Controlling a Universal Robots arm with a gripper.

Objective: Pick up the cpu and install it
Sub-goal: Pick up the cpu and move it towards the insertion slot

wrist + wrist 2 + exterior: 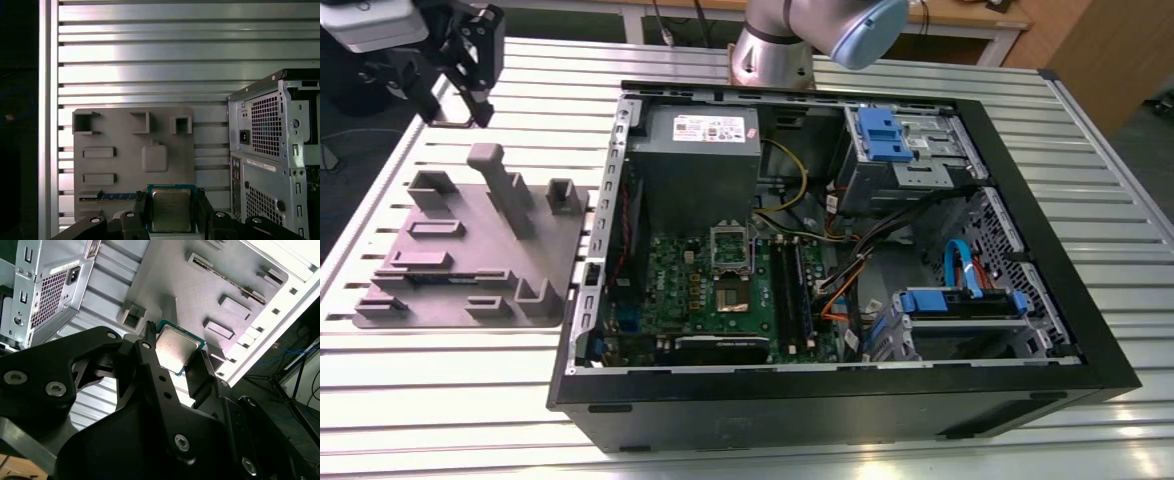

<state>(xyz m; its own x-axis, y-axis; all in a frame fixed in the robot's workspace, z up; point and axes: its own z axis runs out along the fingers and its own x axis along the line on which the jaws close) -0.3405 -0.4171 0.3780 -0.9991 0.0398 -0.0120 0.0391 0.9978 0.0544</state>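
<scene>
Starting at the exterior view's left, the claw (459, 108) hangs above the far corner of the slatted metal worktop (440, 400), clear of everything that lies on it. In both wrist views the claw is clenched on the cpu (171, 210). One black finger (141, 212) bears on one edge of the chip and the second finger (204, 212) bears on the opposite edge. The cpu is held in the air, off the worktop, with its silver-grey metal top turned to the cameras and a thin darker rim around it.

Below the claw, the grey plate (467, 270) lies flat on the worktop, just beside the wall of the computer case (854, 400). The plate carries several raised blocks and one tall post (500, 185). In the first wrist view the held cpu stands in front of the plate's edge.

Next to the right, the black computer case lies on its side with the open face up. Inside it, in order:

- the grey power supply (700, 150) at the far end;
- the green motherboard (720, 320), with the metal-framed square socket (734, 290) near its middle;
- the long black memory sticks (790, 275), just beside the socket;
- a run of orange and black cables (847, 285);
- two blue drive brackets (881, 135), one far and one near.

The cpu is well apart from the socket. The arm's base (774, 50) stands behind the case at the worktop's far edge.
</scene>
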